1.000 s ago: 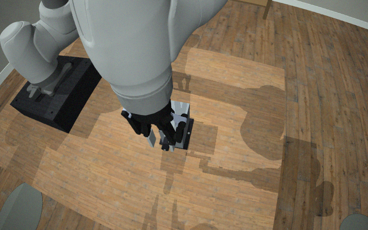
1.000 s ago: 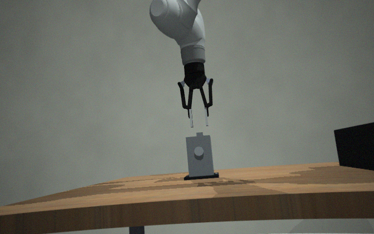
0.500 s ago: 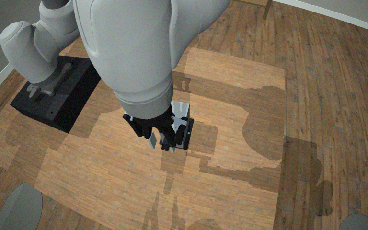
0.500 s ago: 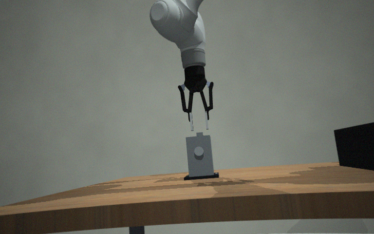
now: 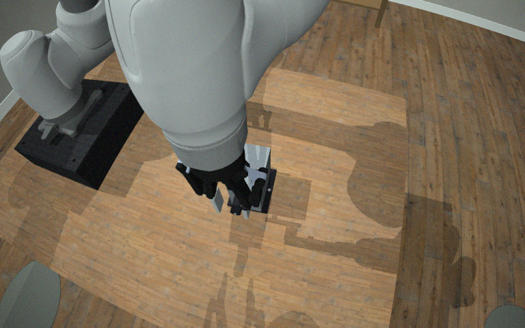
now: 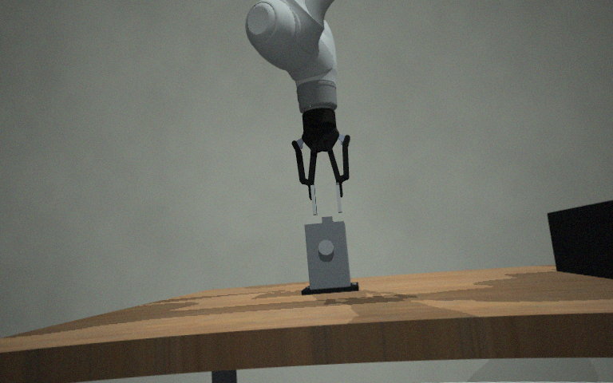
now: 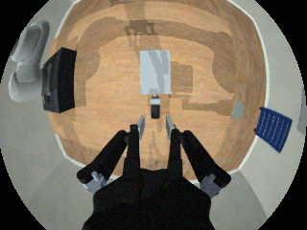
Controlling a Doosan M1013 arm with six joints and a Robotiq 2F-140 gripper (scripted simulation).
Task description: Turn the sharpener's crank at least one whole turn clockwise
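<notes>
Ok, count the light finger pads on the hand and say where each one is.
2. In the exterior view both hang above the sharpener, not touching it: one pad up-left of the crank knob, the other up-right. The hand holds nothing. None hidden.

Matt grey sharpener [image 6: 327, 257]; wood-grain table [image 6: 270, 333]; matt black fingers [image 6: 314, 205].

In the top view the arm [image 5: 185, 69] covers much of the sharpener [image 5: 258, 158]; its crank knob [image 7: 153, 107] is too small to make out.

Wooden table [image 6: 270, 333] — plank floor [image 5: 464, 96] — blue mat [image 7: 274, 129] beyond it.
</notes>
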